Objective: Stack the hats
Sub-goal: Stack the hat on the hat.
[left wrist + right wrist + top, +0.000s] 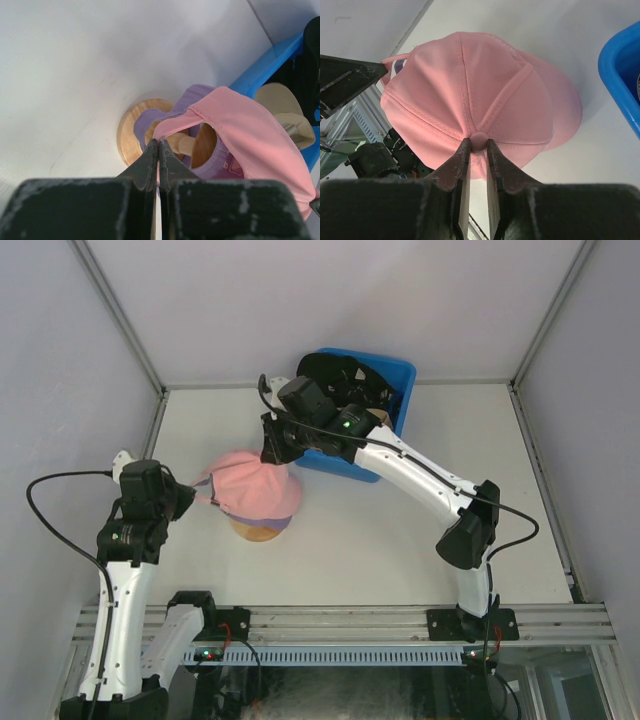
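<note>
A pink hat (pixel 252 490) hangs over a lavender hat (pixel 197 162) that sits on the round wooden stand (pixel 131 136). My left gripper (pixel 159 145) is shut on the pink hat's back edge (pixel 172 126), at the hat's left in the top view (pixel 187 498). My right gripper (pixel 479 145) is shut on the pink hat's (pixel 480 95) top button (pixel 480 140), above the hat in the top view (pixel 280 445). A tan hat (pixel 285 112) and a black hat (pixel 340 372) lie in the blue bin (pixel 400 375).
The blue bin stands at the back of the table, just behind the stand. White walls enclose the table on three sides. A metal rail (pixel 340 620) runs along the near edge.
</note>
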Robot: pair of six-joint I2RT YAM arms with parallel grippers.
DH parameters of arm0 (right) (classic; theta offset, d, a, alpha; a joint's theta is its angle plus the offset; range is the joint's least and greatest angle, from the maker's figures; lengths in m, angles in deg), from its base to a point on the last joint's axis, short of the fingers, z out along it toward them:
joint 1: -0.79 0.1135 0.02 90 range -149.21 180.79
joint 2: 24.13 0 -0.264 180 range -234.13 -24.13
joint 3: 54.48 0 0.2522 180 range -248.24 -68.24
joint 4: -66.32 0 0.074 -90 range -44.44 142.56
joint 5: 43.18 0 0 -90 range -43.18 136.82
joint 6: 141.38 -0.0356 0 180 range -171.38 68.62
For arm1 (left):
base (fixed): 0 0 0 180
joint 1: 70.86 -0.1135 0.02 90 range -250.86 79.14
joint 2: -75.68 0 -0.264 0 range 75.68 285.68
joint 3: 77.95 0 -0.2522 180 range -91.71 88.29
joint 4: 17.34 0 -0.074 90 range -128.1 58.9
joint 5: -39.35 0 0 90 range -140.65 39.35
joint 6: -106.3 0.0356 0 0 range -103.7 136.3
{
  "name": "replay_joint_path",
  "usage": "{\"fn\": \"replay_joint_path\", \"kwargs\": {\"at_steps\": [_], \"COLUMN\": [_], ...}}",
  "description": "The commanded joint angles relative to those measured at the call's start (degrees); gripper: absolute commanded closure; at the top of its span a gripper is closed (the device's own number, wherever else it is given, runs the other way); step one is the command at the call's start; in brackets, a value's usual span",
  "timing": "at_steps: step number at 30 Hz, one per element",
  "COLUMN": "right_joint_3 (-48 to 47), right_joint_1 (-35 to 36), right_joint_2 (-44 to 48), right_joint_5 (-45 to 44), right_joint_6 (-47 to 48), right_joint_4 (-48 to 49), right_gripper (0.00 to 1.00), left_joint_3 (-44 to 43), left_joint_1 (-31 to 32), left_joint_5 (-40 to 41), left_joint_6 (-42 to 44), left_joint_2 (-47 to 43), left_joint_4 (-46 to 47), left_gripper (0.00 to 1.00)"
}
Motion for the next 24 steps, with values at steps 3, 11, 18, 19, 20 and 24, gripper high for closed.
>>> {"fn": "replay_joint_path", "kwargs": {"at_steps": [3, 11, 18, 19, 20, 24], "right_joint_3": [-1.3, 0.0, 1.8, 1.9, 2.0, 2.5], "right_joint_1": [0.5, 0.4, 0.5, 0.6, 0.6, 0.6], "right_joint_2": [-0.5, -1.2, -1.5, -1.5, -1.5, -1.8], "right_joint_5": [0.9, 1.4, 2.1, 2.1, 2.0, 2.0], "right_joint_6": [-1.1, -1.2, -1.5, -1.6, -1.6, -1.8], "right_joint_4": [-0.2, -0.7, -0.1, 0.0, 0.0, 0.0], "right_gripper": [1.00, 1.00, 0.97, 0.96, 0.96, 0.92], "left_joint_3": [-3.6, -1.8, 1.6, 2.0, 2.4, 3.1], "left_joint_1": [0.2, 0.1, 0.2, 0.1, 0.1, 0.1], "left_joint_5": [4.9, 6.1, 6.9, 7.0, 7.2, 8.0], "left_joint_6": [1.8, 0.6, 0.1, 0.0, 0.0, 0.1], "left_joint_2": [0.1, 0.5, 0.2, 0.1, 0.0, 0.1], "left_joint_4": [4.4, 8.3, 10.7, 11.0, 11.6, 12.3], "left_gripper": [1.00, 1.00, 0.97, 0.97, 0.96, 0.95]}}
